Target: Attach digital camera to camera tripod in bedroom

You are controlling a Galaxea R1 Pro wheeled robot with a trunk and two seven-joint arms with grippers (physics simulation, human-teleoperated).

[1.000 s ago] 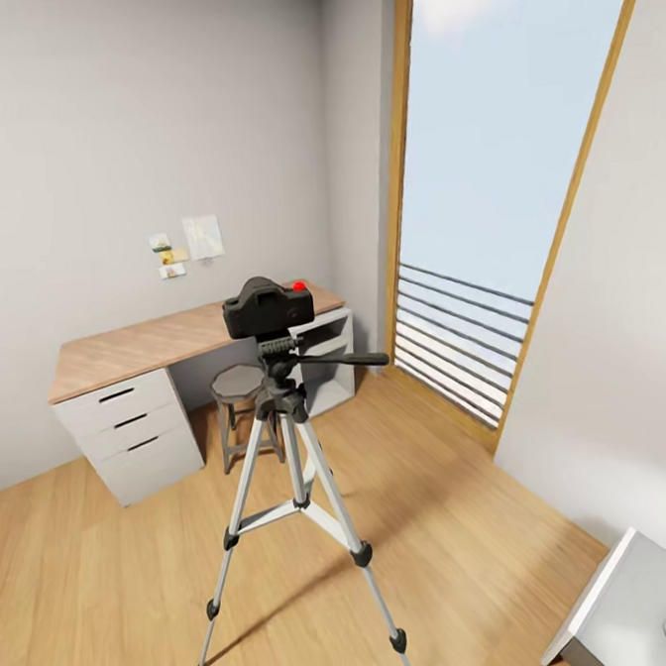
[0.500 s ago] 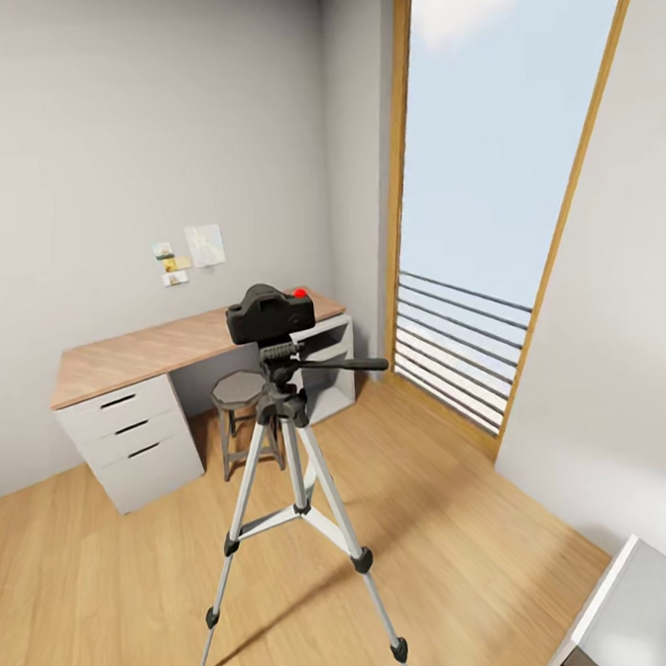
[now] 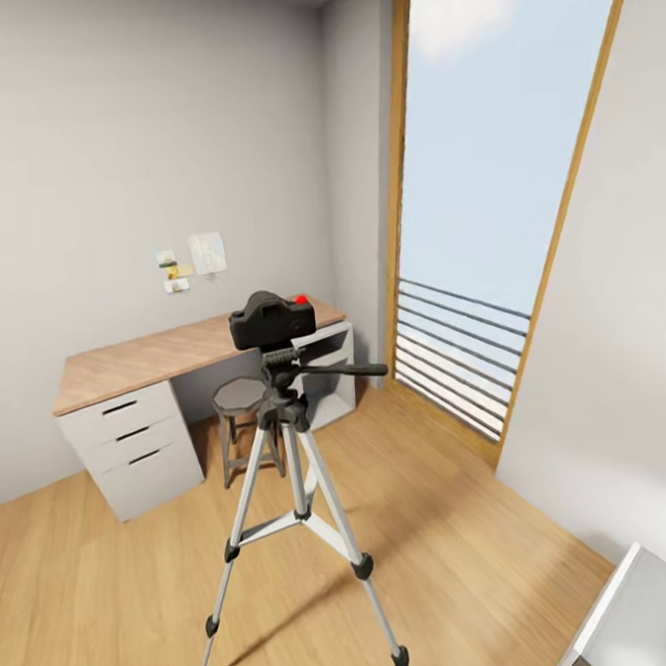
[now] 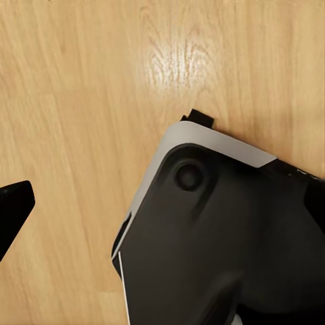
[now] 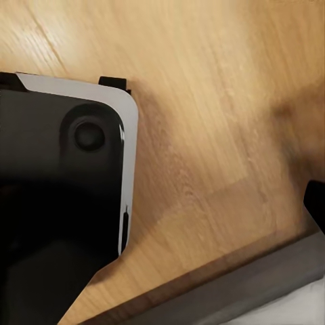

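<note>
The digital camera (image 3: 272, 320) is seen seated on the camera tripod (image 3: 293, 475) — its seating should be checked, nothing nudged — gripper states cannot be told.

Light wood plank floor (image 3: 465, 522), camera tripod (image 3: 295, 495), grey stool (image 3: 242, 419), wood-topped desk (image 3: 148, 386) standing on it

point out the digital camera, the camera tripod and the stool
digital camera (image 3: 271, 321), head view, middle of its black body
camera tripod (image 3: 294, 453), head view, upper part of a silver leg
stool (image 3: 239, 395), head view, its round grey seat
</note>
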